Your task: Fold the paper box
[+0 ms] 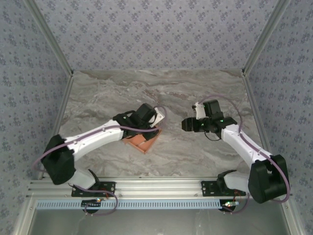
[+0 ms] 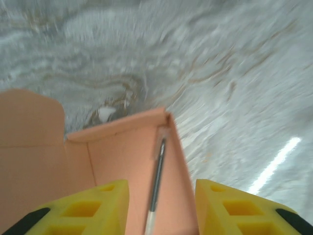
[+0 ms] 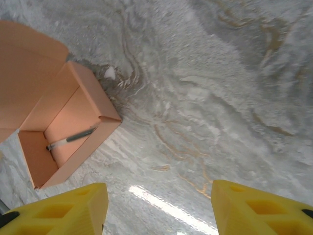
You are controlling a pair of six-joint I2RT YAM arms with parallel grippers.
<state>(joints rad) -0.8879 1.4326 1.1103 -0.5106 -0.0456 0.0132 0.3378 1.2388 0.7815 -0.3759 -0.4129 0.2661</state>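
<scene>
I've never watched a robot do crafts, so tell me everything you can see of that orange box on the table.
The box is thin, matte, salmon-orange cardboard, partly folded: an open tray with upright walls and a round-cornered lid flap spread open at one side. It rests on the marbled table. A thin grey-and-white stick lies inside it. The left gripper hangs over it, yellow fingers apart on either side of one wall; whether they touch the wall I cannot tell.
</scene>
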